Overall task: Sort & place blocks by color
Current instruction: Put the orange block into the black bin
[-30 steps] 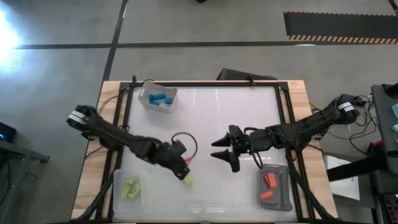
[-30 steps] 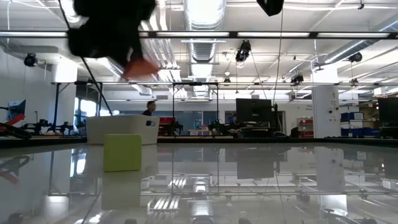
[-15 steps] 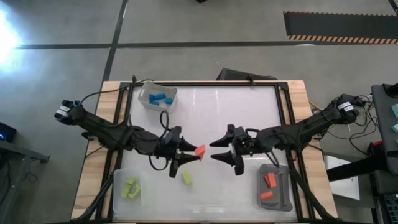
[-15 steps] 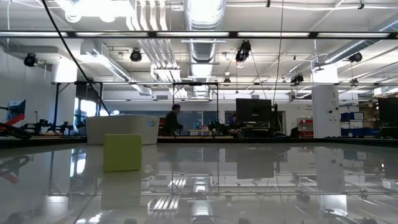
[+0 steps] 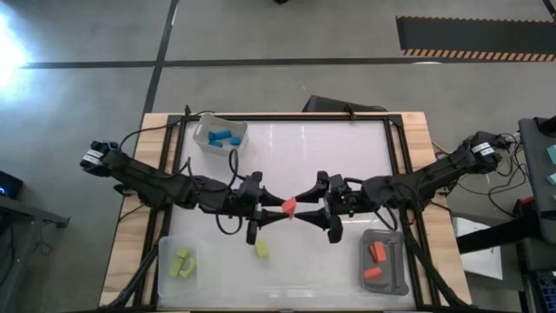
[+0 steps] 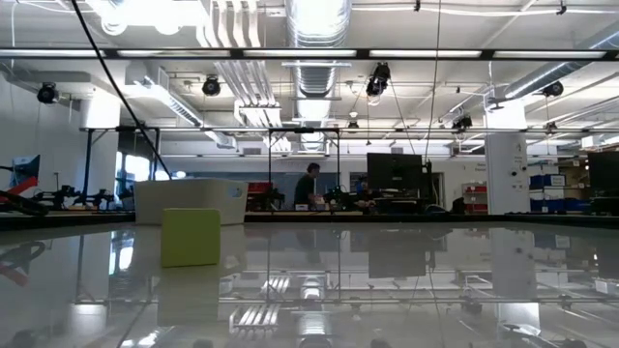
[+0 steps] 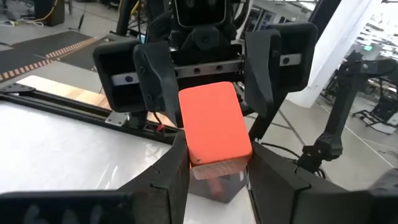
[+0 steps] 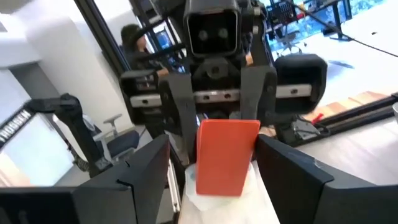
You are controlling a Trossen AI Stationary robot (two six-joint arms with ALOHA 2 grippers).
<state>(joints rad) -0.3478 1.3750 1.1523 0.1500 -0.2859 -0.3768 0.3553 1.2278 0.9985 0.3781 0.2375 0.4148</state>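
The orange-red block [image 5: 288,206] hangs above the middle of the tabletop [image 5: 295,148], clamped in my left end effector [image 5: 276,211] and offered to my right end effector [image 5: 304,209], whose fingers stand apart on either side of it and have not closed. One yellow-green block [image 5: 261,249] lies loose on the tabletop just near of the handover. The rest looks sorted: blue blocks [image 5: 224,138] in the far-left tray [image 5: 204,130], yellow-green ones [image 5: 182,263] in the near-left tray [image 5: 165,269], orange-red ones [image 5: 374,257] in the grey tray [image 5: 393,271] at near right, so I judge two blocks remain.
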